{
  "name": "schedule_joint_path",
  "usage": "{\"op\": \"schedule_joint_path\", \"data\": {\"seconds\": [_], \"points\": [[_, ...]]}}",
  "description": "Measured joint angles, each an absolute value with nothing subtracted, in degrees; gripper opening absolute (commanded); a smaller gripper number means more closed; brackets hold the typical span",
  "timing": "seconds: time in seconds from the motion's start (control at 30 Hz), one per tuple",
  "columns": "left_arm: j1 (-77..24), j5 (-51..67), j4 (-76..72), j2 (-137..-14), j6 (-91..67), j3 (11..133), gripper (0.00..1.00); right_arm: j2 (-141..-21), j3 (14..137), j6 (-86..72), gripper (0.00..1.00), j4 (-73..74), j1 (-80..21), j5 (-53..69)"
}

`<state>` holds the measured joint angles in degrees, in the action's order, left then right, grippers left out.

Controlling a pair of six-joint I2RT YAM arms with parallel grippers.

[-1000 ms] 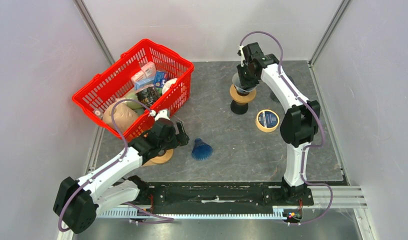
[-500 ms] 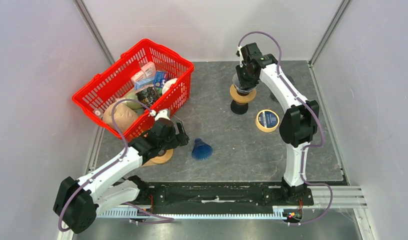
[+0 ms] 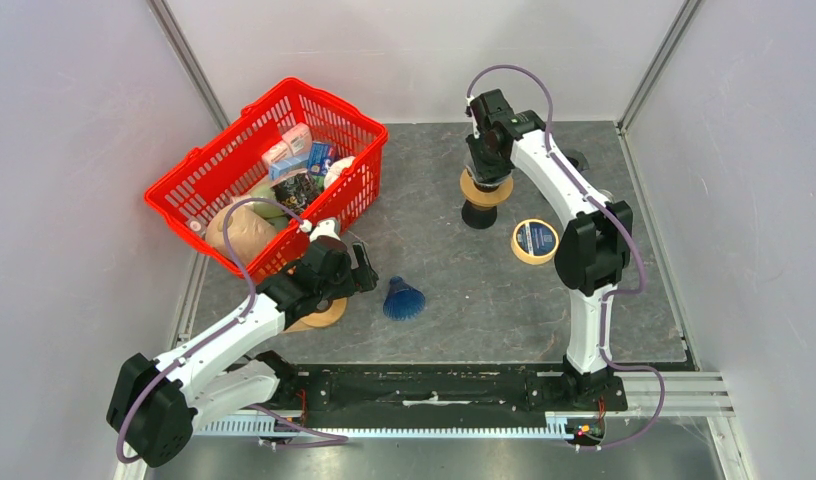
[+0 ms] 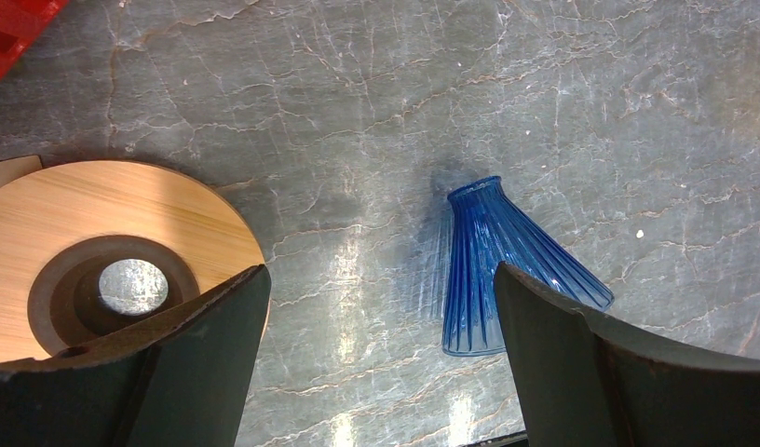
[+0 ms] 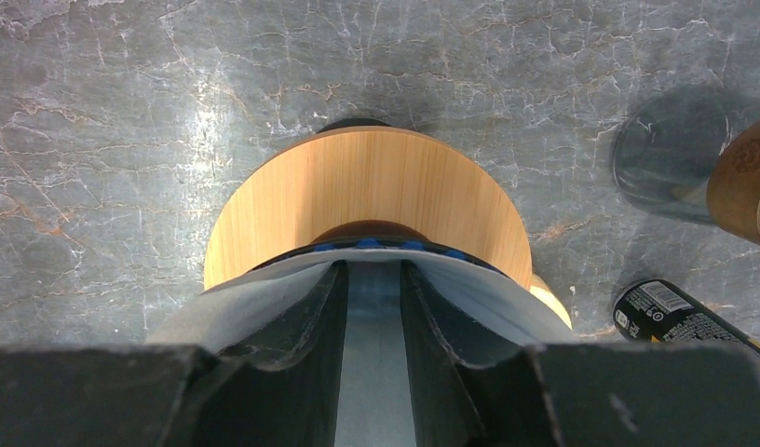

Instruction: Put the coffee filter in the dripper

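Nearby: tape roll [image 3: 535, 241] beside dripper [image 3: 484, 188], coffee filter [image 5: 229, 303] above.

The basket [image 3: 219, 137] sits far left; the dripper [image 3: 484, 192] stands far centre, tape roll [image 3: 535, 241] just right of it. Nearer me, a fluted cone [image 3: 404, 299] lies right of the wooden ring [image 3: 324, 315]
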<state>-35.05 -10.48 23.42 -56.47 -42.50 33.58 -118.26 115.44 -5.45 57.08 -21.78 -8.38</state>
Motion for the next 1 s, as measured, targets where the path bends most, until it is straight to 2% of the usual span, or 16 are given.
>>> {"op": "schedule_joint_path", "data": {"seconds": [0.27,0.43,0.9,1.0], "points": [[-35.05,-10.52,23.42,-56.47,-42.44,33.58,0.97,-118.26,115.44,-5.50,0.38,57.10,-22.02,-9.21],[-35.05,-10.59,23.46,-56.45,-42.37,33.58,0.96,-118.24,115.44,-5.63,0.49,57.34,-22.04,-9.21],[-35.05,-10.61,23.59,-56.40,-42.33,33.58,0.96,-117.27,115.57,-7.03,0.61,56.82,-22.17,-9.58],[-35.05,-10.66,23.75,-56.25,-42.33,33.58,0.96,-117.05,115.61,-7.14,0.58,56.51,-22.17,-9.56]]}}
